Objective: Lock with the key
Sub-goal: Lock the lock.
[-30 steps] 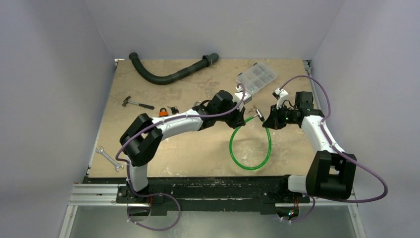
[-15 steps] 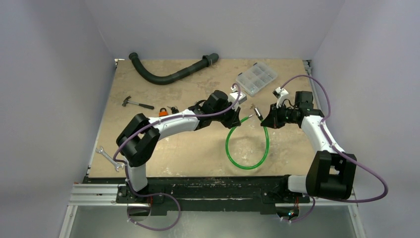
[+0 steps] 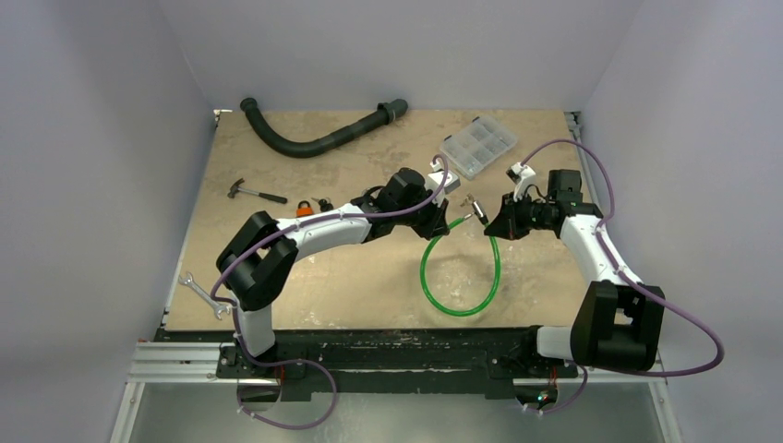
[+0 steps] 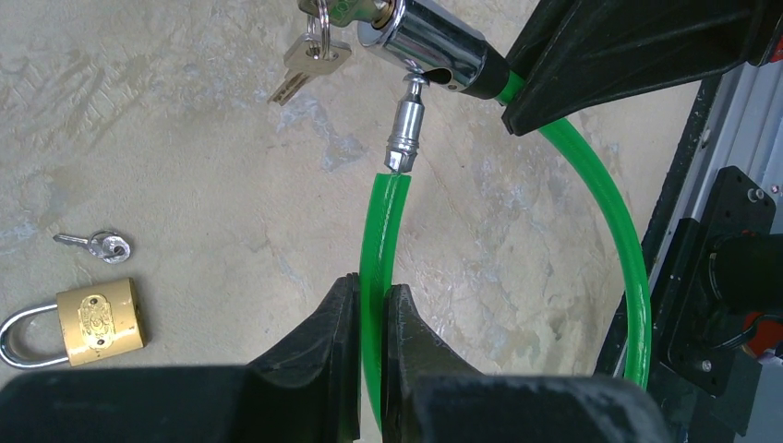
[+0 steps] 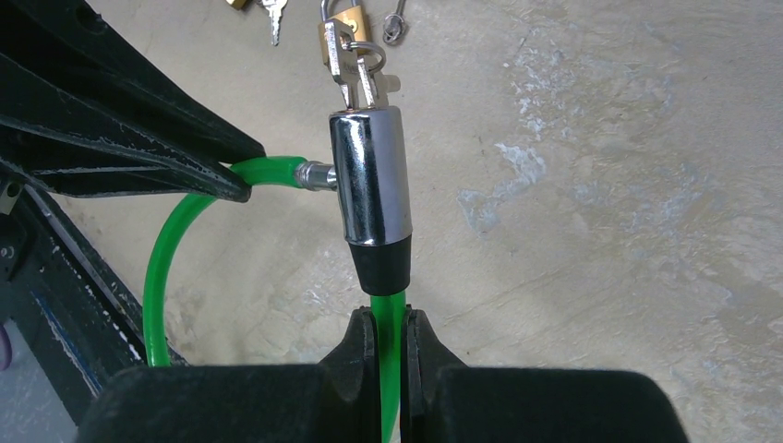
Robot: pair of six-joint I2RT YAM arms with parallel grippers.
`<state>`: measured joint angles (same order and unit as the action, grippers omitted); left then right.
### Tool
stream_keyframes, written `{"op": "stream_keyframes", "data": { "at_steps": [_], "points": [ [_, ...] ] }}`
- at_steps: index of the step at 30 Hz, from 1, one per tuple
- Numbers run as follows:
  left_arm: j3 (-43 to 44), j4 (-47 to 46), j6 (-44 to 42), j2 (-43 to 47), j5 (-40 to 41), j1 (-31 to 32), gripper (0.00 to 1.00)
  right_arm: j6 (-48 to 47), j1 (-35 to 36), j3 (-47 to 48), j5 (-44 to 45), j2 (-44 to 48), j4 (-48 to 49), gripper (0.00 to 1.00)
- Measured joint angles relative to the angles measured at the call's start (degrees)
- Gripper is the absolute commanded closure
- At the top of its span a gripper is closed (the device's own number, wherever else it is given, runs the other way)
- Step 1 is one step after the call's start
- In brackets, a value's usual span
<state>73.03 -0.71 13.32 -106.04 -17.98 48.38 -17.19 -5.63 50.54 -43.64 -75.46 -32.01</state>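
The table (image 3: 369, 277) fills the middle of the overhead view. The thing I am working on is held above its centre-right part: a green cable (image 4: 378, 231) whose loop sags toward the lower middle of that view. I judge it to be light and springy. It bends easily along its length but pushes back, so any free end will swing if I let go. The plastic skin looks smooth and probably slippery, so a grip close to each end gives the most control.

That is where both grips are. The left claw (image 4: 371, 291), at the bottom of its own view, is pinched narrow around the cable a little below the metal end. The right claw (image 5: 390, 318), at the bottom centre of its view, is closed on the cable just under the black collar.

Above that collar stands the chrome lock barrel (image 5: 369, 175). It is rigid, polished and the heaviest part, and I judge it too slick to clamp directly. Holding the cable beneath it seems the safer choice, though the barrel can wobble on that soft stem.

The small steel pin (image 4: 404, 129) on the left-held end meets the side hole of the barrel. Most of the pin shows, so I cannot tell whether it is seated.

The keys (image 4: 309, 60) hang from the barrel's top end, one of them in the keyhole. They are thin and loose on their ring. Turning that key calls for a fingertip pinch on its flat head, and both claws are occupied.
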Motion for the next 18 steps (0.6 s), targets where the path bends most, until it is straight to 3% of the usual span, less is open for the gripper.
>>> {"op": "stream_keyframes", "data": {
  "at_steps": [18],
  "points": [
    [0.0, 0.2, 1.0, 0.0, -0.5, 0.0, 1.00, -0.2, 1.5, 0.0, 2.3, 0.0, 0.4, 1.00]
  ]
}}
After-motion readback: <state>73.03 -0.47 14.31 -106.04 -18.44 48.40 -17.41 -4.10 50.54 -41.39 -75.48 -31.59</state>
